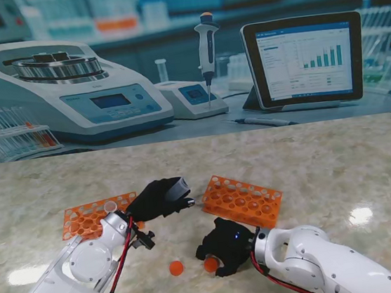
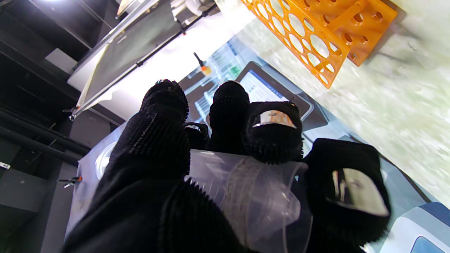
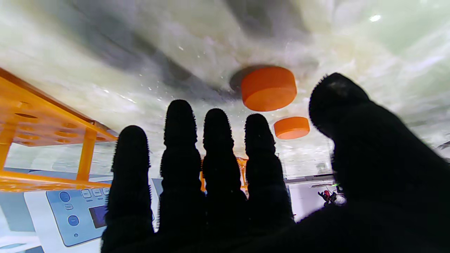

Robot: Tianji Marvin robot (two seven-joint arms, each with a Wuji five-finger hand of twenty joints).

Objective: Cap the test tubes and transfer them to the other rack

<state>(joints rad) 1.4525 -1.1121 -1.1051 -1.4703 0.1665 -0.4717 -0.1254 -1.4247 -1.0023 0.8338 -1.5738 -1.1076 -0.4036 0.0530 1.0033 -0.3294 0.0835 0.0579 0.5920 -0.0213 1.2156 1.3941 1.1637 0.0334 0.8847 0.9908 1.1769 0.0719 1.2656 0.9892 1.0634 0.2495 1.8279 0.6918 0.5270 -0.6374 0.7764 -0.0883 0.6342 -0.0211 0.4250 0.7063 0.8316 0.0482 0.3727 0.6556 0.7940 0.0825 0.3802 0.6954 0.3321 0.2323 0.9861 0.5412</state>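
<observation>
From the stand, two orange perforated racks are lying on the marble table (image 1: 339,165): the left rack (image 1: 83,217) and the right rack (image 1: 244,199), both showing empty holes. The left hand (image 1: 160,198) is gripping a clear test tube (image 1: 180,188) between them. Two round orange caps (image 1: 176,267) are sitting nearer to me.

Left wrist: black knobbly fingers (image 2: 165,116) are wrapping the transparent tube.

Right wrist: the right hand (image 3: 225,175) is hovering, fingers spread and empty, by the caps.

A laboratory is showing here: a centrifuge (image 1: 62,87), a pipette (image 1: 205,43) and a chart-filled tablet (image 1: 306,59) are standing far behind a marble table (image 1: 325,167) bearing orange tube racks (image 1: 242,200).
</observation>
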